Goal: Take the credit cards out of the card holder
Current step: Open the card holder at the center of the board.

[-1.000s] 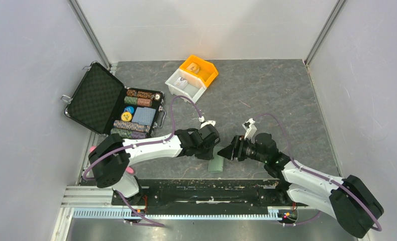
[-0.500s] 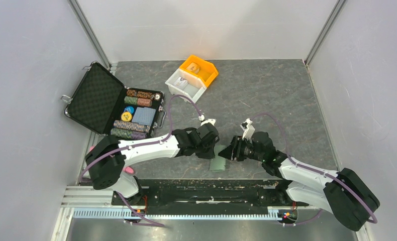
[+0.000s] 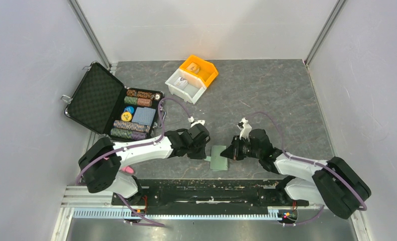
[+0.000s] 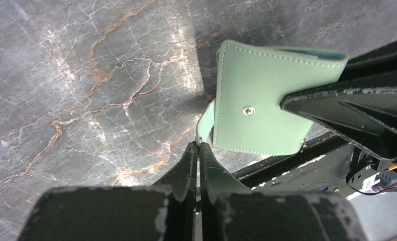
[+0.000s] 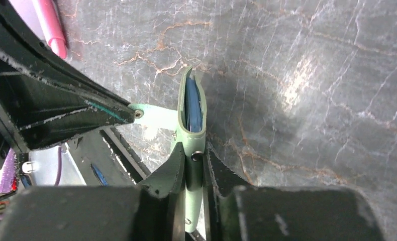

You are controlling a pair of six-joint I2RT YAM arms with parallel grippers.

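Between the panels of the card holder (image 5: 189,136) only an edge of a blue credit card (image 5: 193,105) shows. The right claw (image 5: 192,155) hides part of the holder's right side.

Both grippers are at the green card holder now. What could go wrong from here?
The left gripper holds only the thin side tab of the card holder; pulling may slip it free. The right gripper squeezes the holder shut over the blue card, so the card may stay stuck.
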